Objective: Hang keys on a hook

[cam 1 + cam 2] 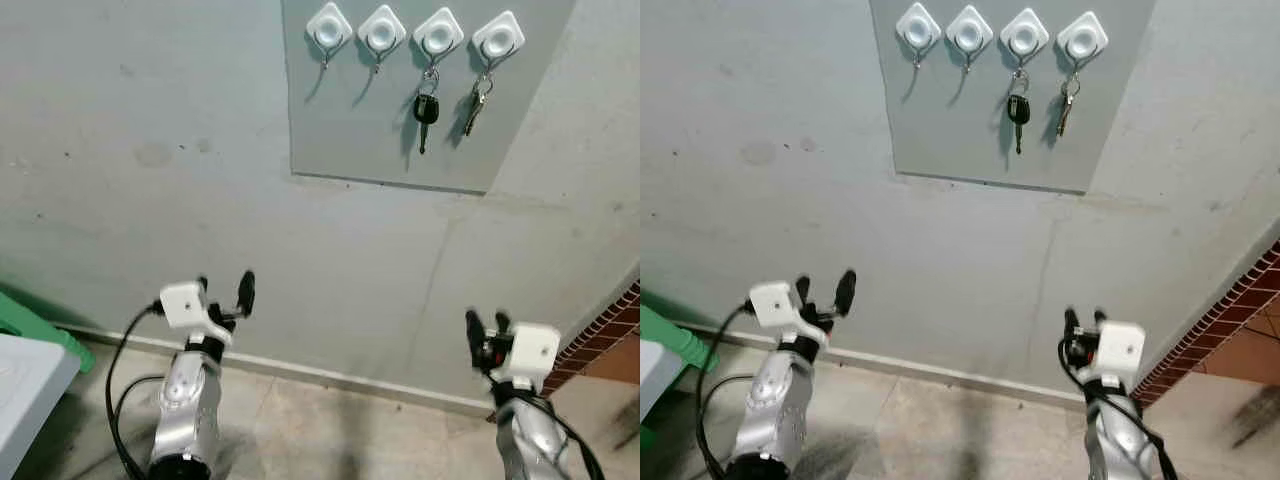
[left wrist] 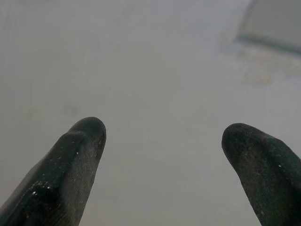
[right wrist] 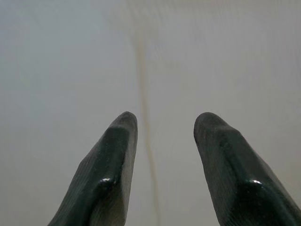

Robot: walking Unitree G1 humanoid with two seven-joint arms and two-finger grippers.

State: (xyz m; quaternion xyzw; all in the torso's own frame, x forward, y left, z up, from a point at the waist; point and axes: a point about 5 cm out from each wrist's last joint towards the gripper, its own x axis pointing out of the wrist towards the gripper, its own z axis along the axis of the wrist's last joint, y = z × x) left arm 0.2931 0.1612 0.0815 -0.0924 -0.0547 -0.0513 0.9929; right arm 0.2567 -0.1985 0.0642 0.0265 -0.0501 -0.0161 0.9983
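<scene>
Below the hooked keys (image 1: 425, 108), both arms raised wallward; left tool (image 1: 224, 293) spread wide; right tool (image 1: 485, 328) narrowly parted, empty

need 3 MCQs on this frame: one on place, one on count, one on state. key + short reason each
1. Where does the black-headed key hang?
A. On the first hook from the left
B. On the third hook from the left
C. On the floor by the wall

2. How many white hooks are on the grey panel?
A. Two
B. Four
C. Six

3. What state is the left gripper in?
A. Open and holding nothing
B. Shut on a key
C. Shut on a hook

Key:
1. B, since the key dangles under the third hook, next to the silver keys on the fourth.
2. B, as four diamond-shaped hooks sit in one row along the panel's top.
3. A, because the left wrist view shows its two fingers wide apart with only bare wall between them.
</scene>
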